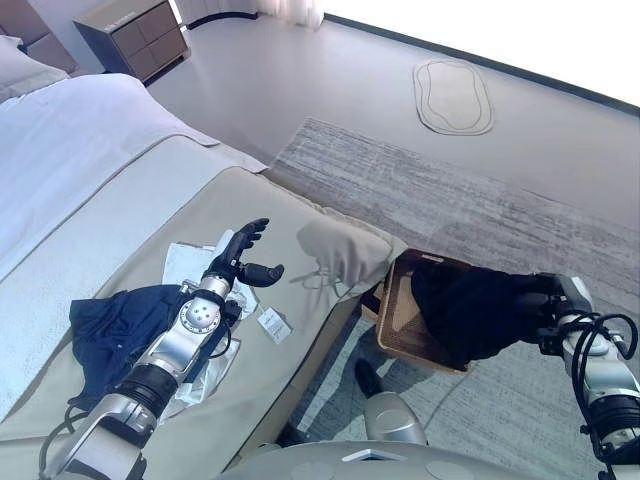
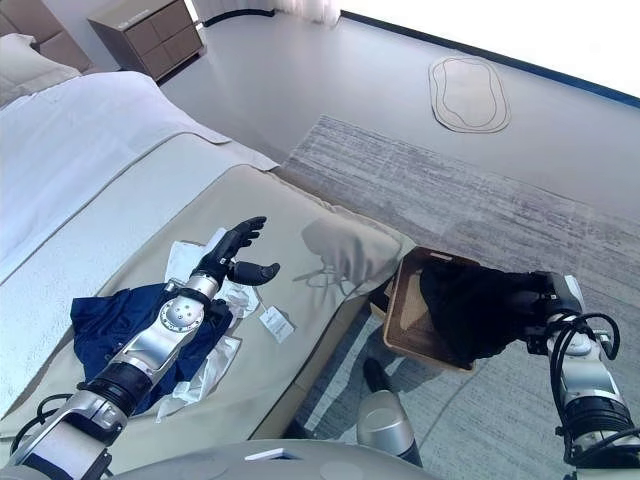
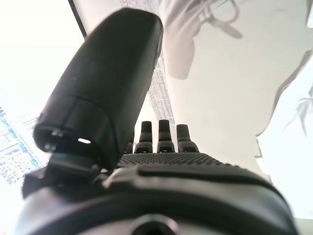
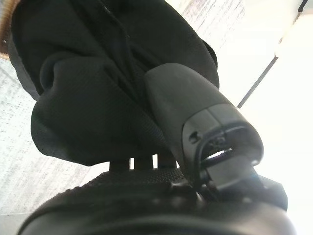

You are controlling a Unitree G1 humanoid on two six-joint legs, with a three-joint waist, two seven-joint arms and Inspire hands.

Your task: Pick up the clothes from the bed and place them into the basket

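A black garment hangs over the brown wicker basket on the floor beside the bed's foot. My right hand is shut on it, its thumb pressed into the cloth. On the beige bed cover lie a navy garment, a white cloth and a small white tag. My left hand hovers open above the white cloth, fingers straight and holding nothing; the left wrist view shows its fingertips past the palm.
A shadow lies on the beige bed cover at the bed's corner near the basket. A grey carpet spreads beyond it, with a small oval rug farther off. A nightstand stands at the bed's head.
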